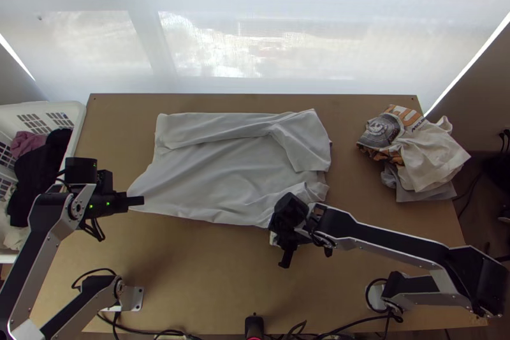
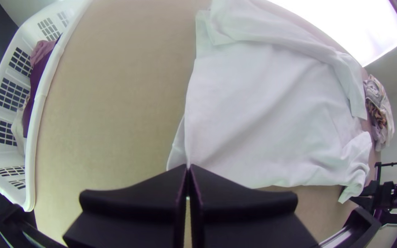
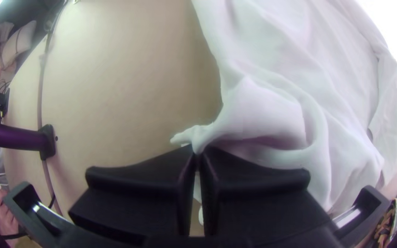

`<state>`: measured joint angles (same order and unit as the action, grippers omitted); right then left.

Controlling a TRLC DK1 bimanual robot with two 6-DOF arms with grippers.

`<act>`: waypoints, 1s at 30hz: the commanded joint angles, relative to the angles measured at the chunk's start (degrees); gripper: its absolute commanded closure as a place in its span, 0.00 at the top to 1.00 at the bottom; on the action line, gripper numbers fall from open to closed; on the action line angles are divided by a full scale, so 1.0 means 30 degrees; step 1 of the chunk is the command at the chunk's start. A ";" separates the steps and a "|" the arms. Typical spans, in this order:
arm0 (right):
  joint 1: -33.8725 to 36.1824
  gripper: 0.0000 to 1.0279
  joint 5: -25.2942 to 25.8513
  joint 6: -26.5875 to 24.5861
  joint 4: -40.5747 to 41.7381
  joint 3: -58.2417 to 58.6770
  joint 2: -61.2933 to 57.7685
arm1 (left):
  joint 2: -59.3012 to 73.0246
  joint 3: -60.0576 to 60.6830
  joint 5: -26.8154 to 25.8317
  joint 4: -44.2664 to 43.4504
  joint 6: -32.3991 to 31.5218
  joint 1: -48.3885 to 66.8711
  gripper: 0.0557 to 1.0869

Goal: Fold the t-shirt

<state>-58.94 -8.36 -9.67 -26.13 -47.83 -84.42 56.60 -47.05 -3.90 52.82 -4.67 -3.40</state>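
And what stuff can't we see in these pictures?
Top view: part of the white cloth t-shirt, behind the black right wrist.
Right wrist view: the shirt's pinched bit, inside the black right pincer.
Top view: the left side of the white plastic basket, cut off by the edge.
Top view: whatever's under the crumpled cream cloth.

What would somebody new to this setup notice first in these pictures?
Probably the big white t-shirt, lying rumpled across the middle of the table, its far side folded over. Next, the left gripper pinching its near left corner and the right gripper its bunched near right part. The patterned and pale clothes heap at the table's right also stands out.
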 commanded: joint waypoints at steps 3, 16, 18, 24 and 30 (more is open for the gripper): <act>0.1482 0.03 0.0150 -0.0262 -0.1866 0.0564 0.2828 | -0.0292 0.0009 -0.0018 0.0236 0.0003 -0.0010 0.03; 0.5056 0.03 0.0150 -0.1376 -0.6144 -0.1575 0.7487 | -0.0761 -0.1134 -0.0047 0.0705 0.0032 0.0078 0.03; 0.5261 0.03 0.0121 -0.1376 -0.6876 -0.2249 0.7926 | -0.0790 -0.1486 -0.0047 0.0851 0.0032 0.0166 0.03; 0.5759 0.03 0.0150 -0.1346 -0.8282 -0.2835 0.9332 | -0.1493 -0.1925 -0.0076 0.1408 0.0032 0.0313 0.03; 0.6023 0.03 0.0150 -0.1464 -1.0099 -0.2717 1.0856 | -0.2870 -0.1691 -0.0135 0.2287 0.0325 0.0313 0.03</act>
<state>-42.15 -7.94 -13.76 -51.16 -55.31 -56.82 51.55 -52.07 -4.12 57.39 -4.51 -2.59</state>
